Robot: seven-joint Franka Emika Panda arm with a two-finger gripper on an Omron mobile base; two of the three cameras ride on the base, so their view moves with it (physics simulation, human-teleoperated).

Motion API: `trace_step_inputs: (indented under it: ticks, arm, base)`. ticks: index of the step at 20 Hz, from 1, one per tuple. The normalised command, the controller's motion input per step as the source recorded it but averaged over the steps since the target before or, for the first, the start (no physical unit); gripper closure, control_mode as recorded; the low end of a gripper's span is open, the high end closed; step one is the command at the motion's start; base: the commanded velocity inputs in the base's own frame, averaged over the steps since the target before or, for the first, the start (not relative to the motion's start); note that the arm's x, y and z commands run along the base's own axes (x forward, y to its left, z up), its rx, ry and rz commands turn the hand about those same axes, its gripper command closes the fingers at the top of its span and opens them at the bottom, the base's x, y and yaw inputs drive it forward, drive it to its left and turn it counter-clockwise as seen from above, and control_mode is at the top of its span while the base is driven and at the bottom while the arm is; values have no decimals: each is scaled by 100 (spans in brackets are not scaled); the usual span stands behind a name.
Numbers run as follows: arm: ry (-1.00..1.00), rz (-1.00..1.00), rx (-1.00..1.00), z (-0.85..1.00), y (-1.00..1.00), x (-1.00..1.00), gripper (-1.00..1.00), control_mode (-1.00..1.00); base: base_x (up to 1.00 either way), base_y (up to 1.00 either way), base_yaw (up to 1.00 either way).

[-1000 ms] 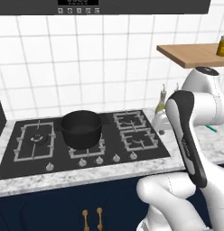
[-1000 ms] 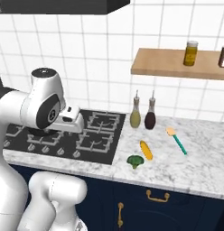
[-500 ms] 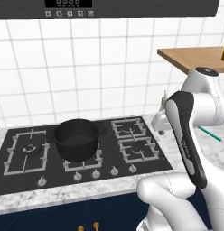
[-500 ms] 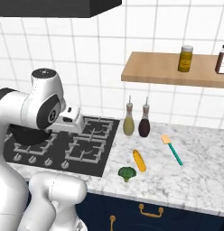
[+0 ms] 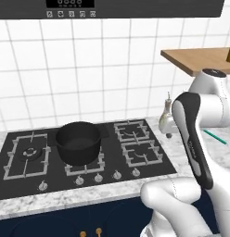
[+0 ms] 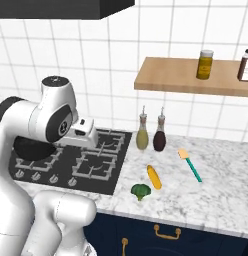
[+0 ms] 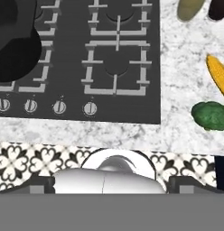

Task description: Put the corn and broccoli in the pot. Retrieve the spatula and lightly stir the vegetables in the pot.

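Inside, the pot (image 5: 78,141) looks dark and bare, nothing visible in it; it sits on the black hob (image 5: 135,155), over the burners left of the hob's middle, and the hand view catches its rim (image 7: 14,49) at the upper left. Right of the hob, on the speckled marble counter (image 6: 221,195), the broccoli (image 6: 140,190) lies near the front edge, close to the hob's right side, with the corn (image 6: 154,176) just behind and beside it, angled away from the hob; both show again in the hand view, the floret (image 7: 210,115) below the cob (image 7: 218,74). Further right of the hob lies the spatula (image 6: 190,164), its yellowish blade toward the wall and its teal handle toward the front. Two bottles (image 6: 150,133) stand by the tiled wall at the hob's back right corner, and a wooden shelf (image 6: 191,77) above them carries two jars (image 6: 205,64). The gripper (image 6: 86,135) hangs over the hob's right burners, empty, with its jaws spread wide.
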Motion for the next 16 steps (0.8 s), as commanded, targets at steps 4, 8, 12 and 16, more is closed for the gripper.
trace_step_inputs:
  ticks: [4, 8, 12, 16]
  arm:
    - [6, 0, -2, -23, -62, -12, -100, -100]
    - [8, 4, 0, -34, -73, -1, -100, -100]
    - [13, 6, 0, -37, -55, -5, -100, -100]
    - [11, 24, -1, -43, -50, 28, -100, -100]
  base:
    - [0, 0, 0]
    - [0, 0, 0]
    - [0, 0, 0]
    - [0, 0, 0]
